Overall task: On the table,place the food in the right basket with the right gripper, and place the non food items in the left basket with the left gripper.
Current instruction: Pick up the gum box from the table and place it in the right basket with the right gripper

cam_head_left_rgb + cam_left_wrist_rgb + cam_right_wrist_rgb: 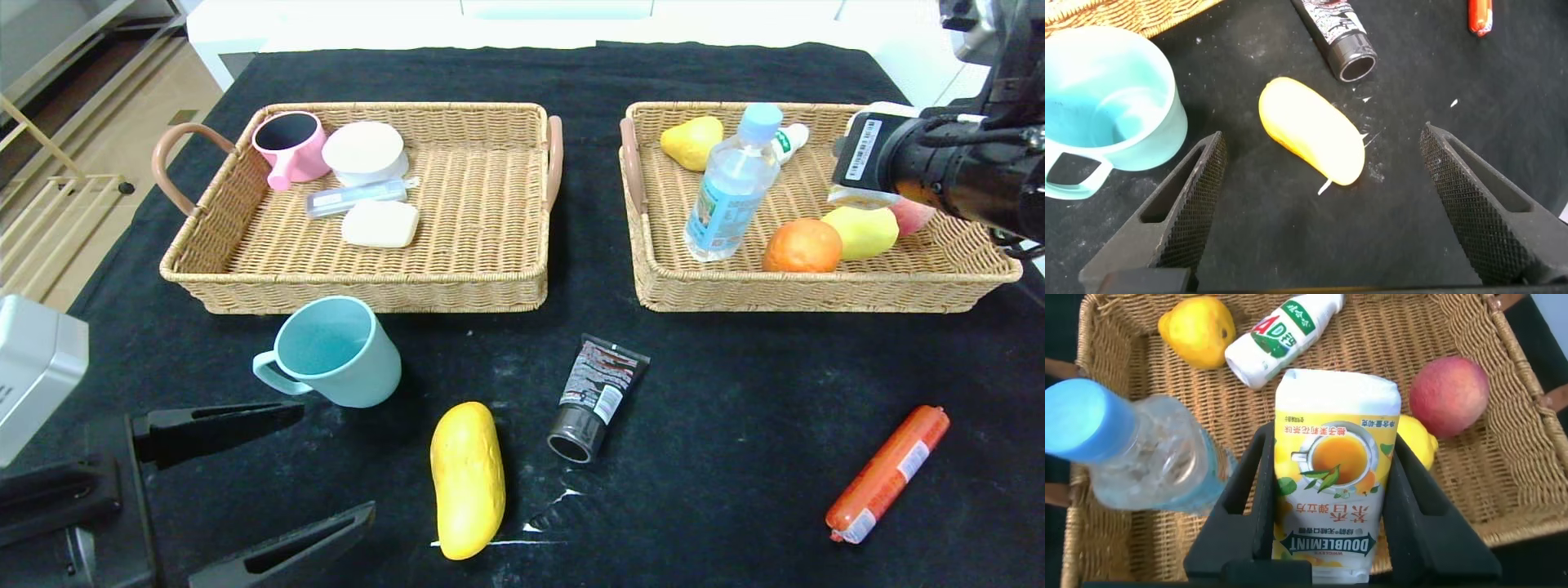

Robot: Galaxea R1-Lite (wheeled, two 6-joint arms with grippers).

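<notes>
A small yellow-white Doublemint pack (1328,486) is clamped by its side edges in the narrowly parted right gripper (1328,508), above the tan wicker right basket (1123,343). It is judged light and crushable. The left gripper (1323,196) is parked wide open, empty.

Pink cup (287,147): upright, far corner of one wicker tray. White round lidded tub (364,152): just beside the cup. Clear flat case (356,197): lying next to the tub. White bar (380,223): beside the case.

Other tray: yellow pear (691,140), far corner; small white bottle (1284,336), on its side; orange (802,246); yellow-green fruit (861,232), touching the orange; red apple (1449,396).
</notes>
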